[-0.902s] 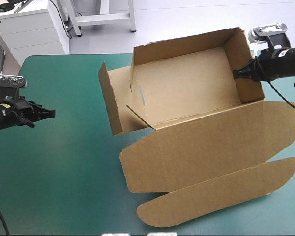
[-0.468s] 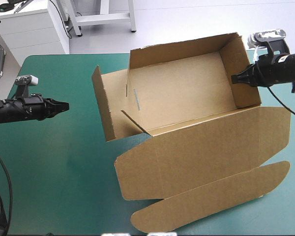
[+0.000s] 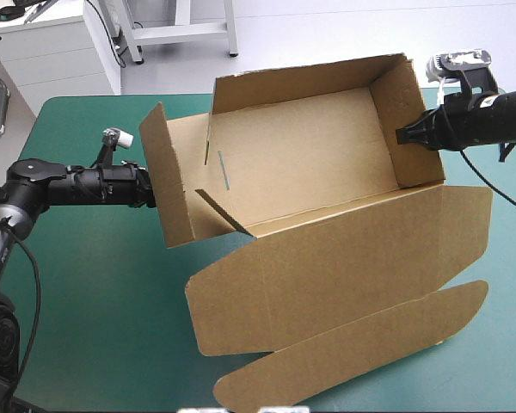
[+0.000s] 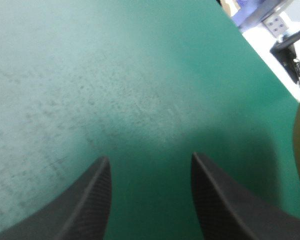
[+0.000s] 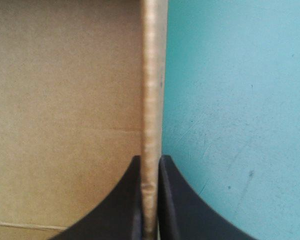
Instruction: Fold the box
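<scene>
box (image 3: 310,163) | right wall clamped between right gripper (image 5: 151,159) fingers, steadying tray | left gripper (image 4: 150,157) fingers held apart at centre-left, apparently for the loose end flap (image 3: 167,181)

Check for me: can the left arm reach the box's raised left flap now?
Probably yes. The open left gripper sits just outside the flap, only bare teal-green cover ahead; the flap is beside its fingers, not yet between them.

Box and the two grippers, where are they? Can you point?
box (image 3: 310,155), high view, on its inside floor.
left gripper (image 4: 150,158), left wrist view, midway between its open fingertips.
right gripper (image 5: 150,159), right wrist view, midway between fingertips pinching the box's wall.
</scene>
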You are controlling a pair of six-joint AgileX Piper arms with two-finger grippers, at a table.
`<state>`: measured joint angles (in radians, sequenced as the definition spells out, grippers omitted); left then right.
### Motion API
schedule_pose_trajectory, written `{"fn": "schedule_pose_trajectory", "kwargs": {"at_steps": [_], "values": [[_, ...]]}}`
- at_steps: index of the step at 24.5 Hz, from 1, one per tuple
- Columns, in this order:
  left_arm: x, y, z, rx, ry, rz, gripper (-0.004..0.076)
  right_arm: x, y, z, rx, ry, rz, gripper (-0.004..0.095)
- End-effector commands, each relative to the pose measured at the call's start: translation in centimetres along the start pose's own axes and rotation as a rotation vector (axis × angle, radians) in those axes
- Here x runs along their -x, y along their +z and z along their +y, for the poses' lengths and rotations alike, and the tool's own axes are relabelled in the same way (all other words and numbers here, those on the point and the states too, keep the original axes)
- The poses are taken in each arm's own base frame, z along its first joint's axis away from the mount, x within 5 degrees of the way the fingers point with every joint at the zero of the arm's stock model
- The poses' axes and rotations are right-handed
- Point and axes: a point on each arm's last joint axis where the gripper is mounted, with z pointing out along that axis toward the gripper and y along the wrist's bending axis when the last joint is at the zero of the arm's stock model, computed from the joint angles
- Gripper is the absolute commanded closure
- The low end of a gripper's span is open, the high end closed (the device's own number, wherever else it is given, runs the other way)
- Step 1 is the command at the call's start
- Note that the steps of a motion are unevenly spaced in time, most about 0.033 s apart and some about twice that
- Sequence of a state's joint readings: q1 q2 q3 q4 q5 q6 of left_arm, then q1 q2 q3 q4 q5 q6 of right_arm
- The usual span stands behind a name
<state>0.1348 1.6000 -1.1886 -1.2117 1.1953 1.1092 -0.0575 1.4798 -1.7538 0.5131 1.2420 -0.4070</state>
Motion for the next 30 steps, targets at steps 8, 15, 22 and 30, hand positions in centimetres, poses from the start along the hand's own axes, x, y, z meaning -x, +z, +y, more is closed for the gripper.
{"fn": "schedule_pose_trajectory", "kwargs": {"at_steps": [8,15,22,30], "values": [[2.0,-0.5,-3.7,-0.192,0.020,-0.135,0.0308,1.1,-2.1,0.7,-0.055,0.005,-0.135,0.0926],[2.6,-0.7,-4.0,-0.225,-0.010,-0.195,0.0308,1.1,-2.1,0.2,-0.115,0.021,-0.133,0.0924],[3.0,-0.8,-4.1,-0.248,-0.046,-0.232,0.0206,1.6,-1.4,1.1,-0.175,-0.004,-0.161,0.0918],[3.5,-2.4,-6.8,-0.256,0.016,-0.276,0.0171,3.1,3.0,4.7,-0.178,-0.046,-0.210,0.0918]]}}
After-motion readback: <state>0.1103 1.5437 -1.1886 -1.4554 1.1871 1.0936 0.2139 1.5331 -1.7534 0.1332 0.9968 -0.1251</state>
